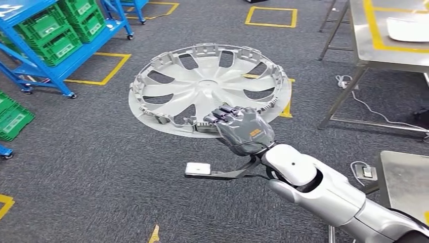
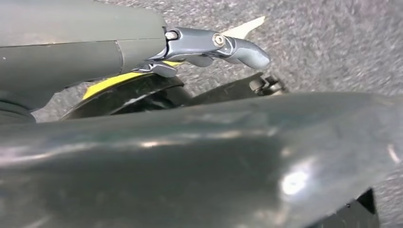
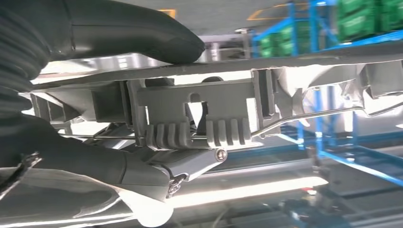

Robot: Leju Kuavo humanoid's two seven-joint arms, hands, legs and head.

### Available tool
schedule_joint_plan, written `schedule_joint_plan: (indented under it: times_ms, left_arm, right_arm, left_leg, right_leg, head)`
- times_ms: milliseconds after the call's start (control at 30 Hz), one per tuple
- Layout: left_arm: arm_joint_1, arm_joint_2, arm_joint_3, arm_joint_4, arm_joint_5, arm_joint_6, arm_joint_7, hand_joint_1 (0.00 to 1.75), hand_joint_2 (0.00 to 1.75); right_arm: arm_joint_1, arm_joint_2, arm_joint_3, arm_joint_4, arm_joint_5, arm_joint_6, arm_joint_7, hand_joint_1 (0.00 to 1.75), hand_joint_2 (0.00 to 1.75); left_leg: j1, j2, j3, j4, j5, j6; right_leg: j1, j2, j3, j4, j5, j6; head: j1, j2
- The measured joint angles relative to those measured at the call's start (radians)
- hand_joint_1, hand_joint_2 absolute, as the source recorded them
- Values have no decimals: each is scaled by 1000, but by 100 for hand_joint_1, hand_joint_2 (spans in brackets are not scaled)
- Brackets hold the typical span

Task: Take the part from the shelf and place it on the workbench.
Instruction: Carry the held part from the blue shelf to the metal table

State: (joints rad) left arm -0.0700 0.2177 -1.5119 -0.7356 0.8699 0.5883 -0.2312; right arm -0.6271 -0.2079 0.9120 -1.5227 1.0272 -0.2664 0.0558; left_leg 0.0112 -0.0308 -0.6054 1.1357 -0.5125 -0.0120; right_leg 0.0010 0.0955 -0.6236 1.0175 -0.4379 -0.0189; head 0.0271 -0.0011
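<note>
The part is a silver wheel cover (image 1: 202,86) with open spokes, held roughly level above the grey carpet in the head view. My right hand (image 1: 242,129) grips its near rim, fingers curled over the edge. In the right wrist view the thumb (image 3: 142,28) presses on one face of the rim and the darker fingers (image 3: 119,166) clamp the other, beside a ribbed clip of the wheel cover (image 3: 199,123). The steel workbench (image 1: 377,50) stands at the far right, apart from the cover. My left hand (image 2: 209,42) hangs over the carpet with a finger stretched out and nothing in it.
Blue shelves (image 1: 35,61) with green crates (image 1: 55,30) stand at the upper left. A white object (image 1: 407,28) lies on the workbench. Cables (image 1: 354,96) trail on the floor by its legs. A second metal surface (image 1: 404,177) is at the lower right. Yellow squares (image 1: 270,17) mark the carpet.
</note>
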Motion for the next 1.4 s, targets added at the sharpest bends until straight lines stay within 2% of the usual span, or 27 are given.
schedule_joint_plan:
  times_ms: [33, 100, 167, 233, 300, 367, 400, 433, 467, 533, 600, 667, 733, 800, 833, 867, 900, 933, 967, 1033, 1100, 1167, 1200, 1267, 1333, 1367, 1400]
  left_arm:
    - [-1, -1, 0, 2, -5, -3, 5, 0, 0]
    - [-3, -2, 0, 3, -19, -10, 19, 0, 0]
    - [-7, -4, 0, 4, -39, -19, 31, 0, 0]
    - [-9, -6, 0, 7, -64, -29, 42, 0, 0]
    - [-7, -9, -1, 15, -87, -39, 49, 0, 0]
    - [-6, -12, -2, 24, -97, -44, 52, 0, 0]
    - [-6, -13, -2, 28, -98, -45, 52, 0, 0]
    - [-6, -14, -2, 31, -99, -46, 52, 0, 0]
    - [-6, -16, -2, 34, -101, -46, 52, 0, 0]
    - [-8, -19, -2, 39, -118, -47, 54, 0, 0]
    - [-13, -20, -3, 42, -160, -44, 70, 0, 0]
    - [-23, -21, -4, 39, -216, -40, 96, 0, 0]
    - [-33, -21, -4, 34, -276, -41, 118, 0, 0]
    - [-39, -21, -1, 30, -336, -50, 133, 0, 0]
    - [-39, -21, 3, 29, -367, -59, 138, 0, 0]
    - [-39, -20, 8, 28, -396, -71, 142, 0, 0]
    - [-39, -20, 16, 28, -426, -84, 145, 0, 0]
    - [-39, -20, 26, 27, -453, -99, 147, 0, 0]
    - [-40, -19, 36, 27, -476, -114, 147, 0, 0]
    - [-40, -20, 61, 27, -520, -150, 148, 0, 0]
    - [-42, -22, 88, 28, -564, -184, 148, 0, 0]
    - [-46, -27, 114, 29, -602, -214, 150, 0, 0]
    - [-49, -31, 128, 31, -617, -228, 151, 0, 0]
    - [-52, -44, 156, 35, -646, -252, 152, 0, 0]
    - [-53, -56, 181, 43, -668, -271, 153, 0, 0]
    - [-53, -60, 191, 48, -679, -281, 154, 0, 0]
    - [-53, -64, 201, 54, -692, -292, 156, 0, 0]
  right_arm:
    - [0, 0, 0, 0, 4, 2, 3, 175, 175]
    - [3, -3, -3, -5, 15, 5, 12, 175, 175]
    - [14, -12, -11, -14, 24, 6, 20, 175, 175]
    - [26, -23, -22, -21, 33, 6, 27, 175, 175]
    - [35, -32, -31, -24, 42, 6, 28, 175, 175]
    - [48, -37, -38, -25, 47, 5, 27, 175, 175]
    - [53, -40, -40, -26, 48, 5, 27, 175, 175]
    - [56, -43, -41, -26, 49, 5, 28, 175, 175]
    - [58, -46, -42, -26, 49, 5, 28, 175, 175]
    - [59, -51, -47, -28, 52, 5, 30, 175, 175]
    - [66, -54, -58, -40, 65, 4, 39, 175, 175]
    - [83, -61, -76, -60, 83, 5, 50, 175, 175]
    - [104, -72, -101, -83, 99, 5, 57, 175, 175]
    - [126, -80, -127, -103, 117, 4, 60, 175, 175]
    - [139, -85, -140, -112, 128, 2, 61, 175, 175]
    - [152, -90, -151, -119, 139, -1, 61, 175, 175]
    - [166, -97, -163, -126, 151, -5, 62, 175, 175]
    - [180, -104, -174, -132, 161, -9, 62, 175, 175]
    - [193, -109, -186, -139, 168, -12, 62, 175, 175]
    - [218, -116, -208, -155, 182, -19, 62, 175, 175]
    - [241, -121, -228, -172, 199, -28, 62, 175, 175]
    - [268, -132, -246, -193, 214, -34, 64, 175, 175]
    - [284, -139, -255, -204, 218, -35, 66, 175, 175]
    - [310, -151, -273, -220, 224, -39, 67, 175, 175]
    - [327, -156, -285, -229, 229, -43, 67, 175, 175]
    - [335, -159, -290, -232, 233, -45, 68, 175, 175]
    - [347, -161, -295, -237, 238, -46, 69, 175, 175]
  left_leg:
    - [2, -22, 22, -57, 24, 3]
    - [1, -46, 40, -107, 28, 8]
    - [0, -26, 45, -124, 27, 14]
    - [3, -1, 51, -136, 33, 25]
    - [2, 27, 53, -140, 35, 31]
    - [-1, 58, 54, -140, 33, 31]
    - [-1, 72, 54, -140, 31, 30]
    - [-1, 85, 56, -139, 29, 29]
    - [-1, 98, 58, -139, 26, 26]
    - [-5, 120, 61, -136, 20, 16]
    - [-9, 139, 64, -133, 16, 6]
    - [-8, 152, 68, -133, 12, -2]
    - [-3, 121, 61, -103, -17, -10]
    - [0, 65, 13, 8, -78, -12]
    - [0, 50, -21, 81, -108, -11]
    - [-1, 42, -51, 139, -124, -9]
    - [-2, 38, -66, 165, -121, -5]
    - [-4, 34, -65, 152, -97, 1]
    - [-5, 26, -46, 103, -59, 7]
    - [-7, -23, 5, -26, 13, 21]
    - [-9, -60, 35, -99, 31, 30]
    - [-10, -46, 43, -119, 26, 34]
    - [-9, -32, 47, -130, 28, 35]
    - [-6, -4, 55, -149, 37, 38]
    - [-8, 28, 57, -154, 39, 41]
    - [-8, 45, 57, -153, 37, 41]
    - [-8, 61, 58, -153, 35, 40]
  right_leg:
    - [-1, 14, -3, 2, 1, 3]
    - [-6, 38, -15, 4, 7, 15]
    - [-11, 52, -28, 3, 11, 29]
    - [-8, 7, -51, 38, -12, 38]
    - [-7, -62, -108, 152, -70, 45]
    - [-11, -87, -162, 265, -109, 53]
    - [-14, -91, -167, 276, -104, 55]
    - [-16, -96, -149, 245, -82, 57]
    - [-17, -109, -113, 179, -49, 58]
    - [-11, -146, -39, 49, -11, 52]
    - [-3, -157, -14, 4, -9, 38]
    - [-4, -135, -15, 4, -6, 26]
    - [-7, -115, -12, 2, -7, 15]
    - [-8, -94, -10, 2, -7, 7]
    - [-6, -81, -9, 2, -7, 4]
    - [-3, -66, -8, 2, -7, 2]
    - [-1, -51, -7, 2, -7, 1]
    - [2, -36, -5, 2, -7, 1]
    - [3, -20, -3, 3, -7, 1]
    - [2, 8, -2, 4, -6, 3]
    - [-4, 36, -11, 5, -1, 11]
    - [-8, 61, -21, 2, 7, 25]
    - [-8, 57, -28, 4, 5, 30]
    - [-3, 4, -58, 55, -29, 38]
    - [-4, -63, -118, 176, -89, 46]
    - [-7, -78, -145, 232, -109, 51]
    - [-12, -86, -159, 263, -114, 57]
  head:
    - [0, 0]
    - [-1, 0]
    - [-3, 0]
    - [2, 0]
    - [8, 0]
    - [8, 0]
    - [9, 0]
    - [9, 0]
    - [9, 0]
    - [8, 0]
    - [6, 0]
    - [7, 0]
    - [5, 0]
    - [1, 0]
    - [0, 0]
    - [-1, 0]
    - [-1, 0]
    - [0, 0]
    - [0, 0]
    - [1, 0]
    - [-2, 0]
    - [-6, 0]
    - [-6, 0]
    - [0, 0]
    - [4, 0]
    - [4, 0]
    - [4, 0]
